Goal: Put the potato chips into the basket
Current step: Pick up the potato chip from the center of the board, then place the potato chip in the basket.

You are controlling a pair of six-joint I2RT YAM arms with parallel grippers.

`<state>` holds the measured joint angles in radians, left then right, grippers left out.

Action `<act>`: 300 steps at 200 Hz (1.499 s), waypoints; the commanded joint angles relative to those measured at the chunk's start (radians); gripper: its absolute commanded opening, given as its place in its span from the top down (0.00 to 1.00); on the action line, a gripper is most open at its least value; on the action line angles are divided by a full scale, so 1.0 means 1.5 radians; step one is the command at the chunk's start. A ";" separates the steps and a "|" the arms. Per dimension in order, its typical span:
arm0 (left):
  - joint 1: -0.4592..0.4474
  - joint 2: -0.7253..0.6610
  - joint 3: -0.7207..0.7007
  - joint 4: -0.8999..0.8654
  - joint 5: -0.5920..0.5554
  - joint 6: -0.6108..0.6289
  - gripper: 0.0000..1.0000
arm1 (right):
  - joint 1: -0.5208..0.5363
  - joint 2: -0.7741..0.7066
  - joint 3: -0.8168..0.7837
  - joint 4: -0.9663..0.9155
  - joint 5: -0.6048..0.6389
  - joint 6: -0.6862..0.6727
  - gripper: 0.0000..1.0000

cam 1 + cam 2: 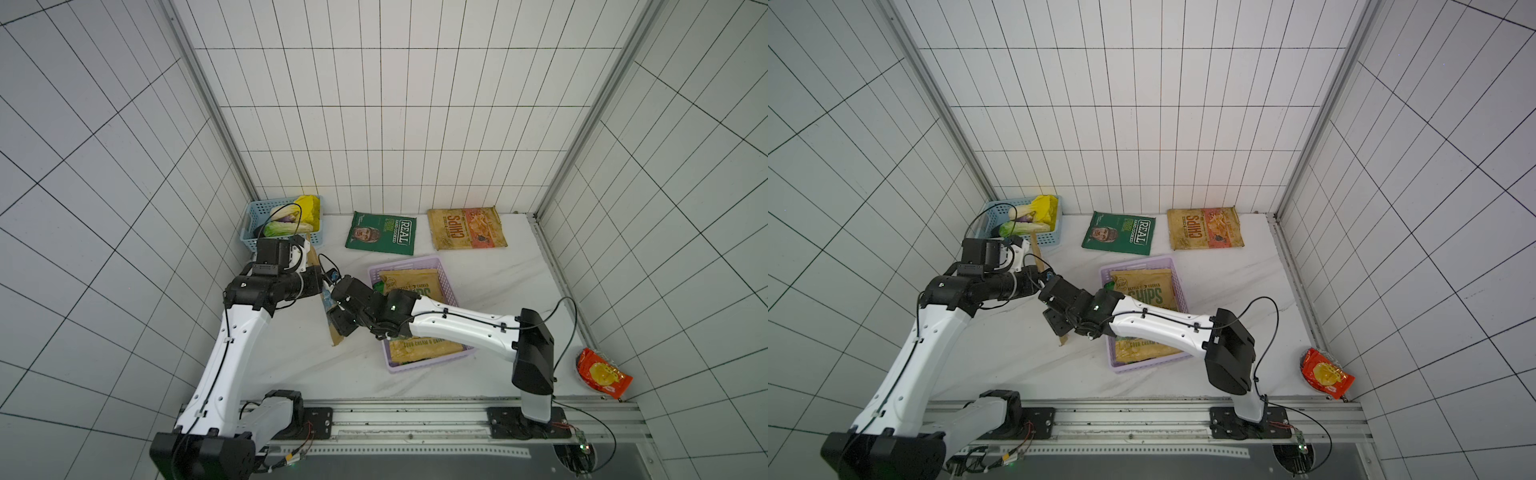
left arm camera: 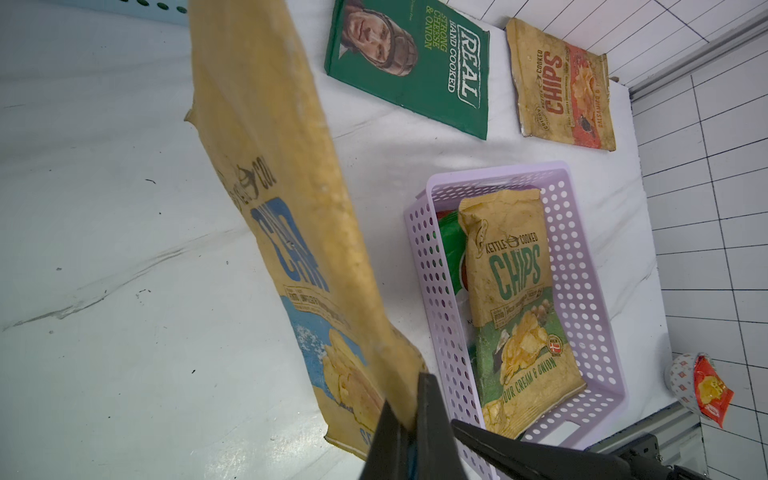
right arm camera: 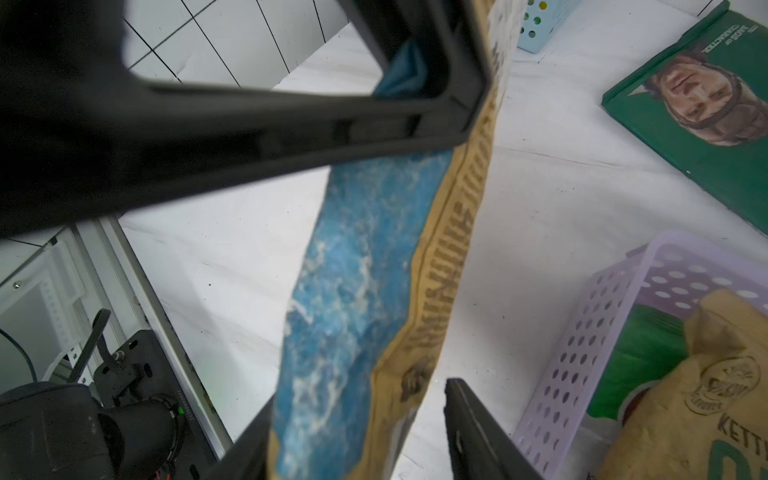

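a blue basket [image 1: 248, 226] holds toy vegetables [image 1: 282, 227] in a far corner; an orange packet [image 1: 602, 374] lies apart.

Robot lab test cell (gridded white walls [image 1: 374, 104], aluminium rail [image 1: 415, 419]).

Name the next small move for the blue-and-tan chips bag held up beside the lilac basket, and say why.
Probably close the right gripper on the blue-and-tan bag. Its jaws stand open on either side of the bag, which the left gripper pinches by one edge, beside the lilac basket, not over it. A second grip would steady it.
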<state>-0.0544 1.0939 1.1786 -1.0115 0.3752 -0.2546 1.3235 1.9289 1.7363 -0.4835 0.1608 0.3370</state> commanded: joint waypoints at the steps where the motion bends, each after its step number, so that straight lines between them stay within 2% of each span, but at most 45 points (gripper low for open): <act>1: -0.001 -0.013 0.030 0.014 0.048 0.002 1.00 | 0.001 0.010 0.040 -0.016 0.043 -0.023 0.45; 26: -0.002 -0.006 0.032 0.010 0.066 0.005 1.00 | 0.003 0.017 0.060 -0.016 0.048 -0.029 0.47; 50: -0.002 -0.003 0.039 0.005 0.081 0.011 1.00 | 0.002 0.015 0.064 -0.015 0.060 -0.027 0.67; 73: -0.002 -0.002 0.046 0.005 0.083 0.022 1.00 | 0.003 -0.013 0.038 0.004 0.072 -0.018 0.78; 116: -0.002 -0.001 0.069 0.005 0.096 0.043 0.86 | 0.003 -0.093 -0.008 0.017 0.089 -0.004 0.94; 124: -0.002 -0.001 0.073 0.005 0.098 0.045 0.77 | 0.003 -0.109 -0.016 0.015 0.093 0.000 0.96; 130: -0.002 -0.002 0.076 0.005 0.099 0.048 0.75 | 0.003 -0.121 -0.022 0.014 0.097 0.004 0.98; 142: -0.001 -0.006 0.085 0.005 0.092 0.056 0.62 | 0.002 -0.147 -0.036 0.013 0.104 0.012 1.00; 167: 0.004 -0.025 0.108 0.010 0.043 0.069 0.06 | 0.002 -0.205 -0.066 0.011 0.117 0.020 1.00; 170: 0.006 -0.029 0.111 0.012 0.035 0.070 0.03 | 0.001 -0.212 -0.069 0.009 0.119 0.022 1.00; 199: 0.040 -0.049 0.135 0.016 0.001 0.086 0.02 | -0.015 -0.287 -0.118 -0.007 0.121 0.047 1.00; 230: 0.088 -0.024 0.133 -0.001 -0.007 0.102 0.02 | -0.052 -0.386 -0.212 -0.006 0.089 0.095 1.00; 276: 0.098 -0.002 0.044 0.016 -0.053 0.108 0.02 | -0.106 -0.533 -0.366 0.007 0.029 0.165 1.00; 300: 0.098 -0.019 -0.002 0.039 -0.043 0.106 0.02 | -0.130 -0.576 -0.438 0.020 -0.014 0.193 1.00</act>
<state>0.0887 1.0969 1.2171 -1.0054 0.3241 -0.1104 1.1557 1.1183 1.1683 -0.5133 0.2157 0.5541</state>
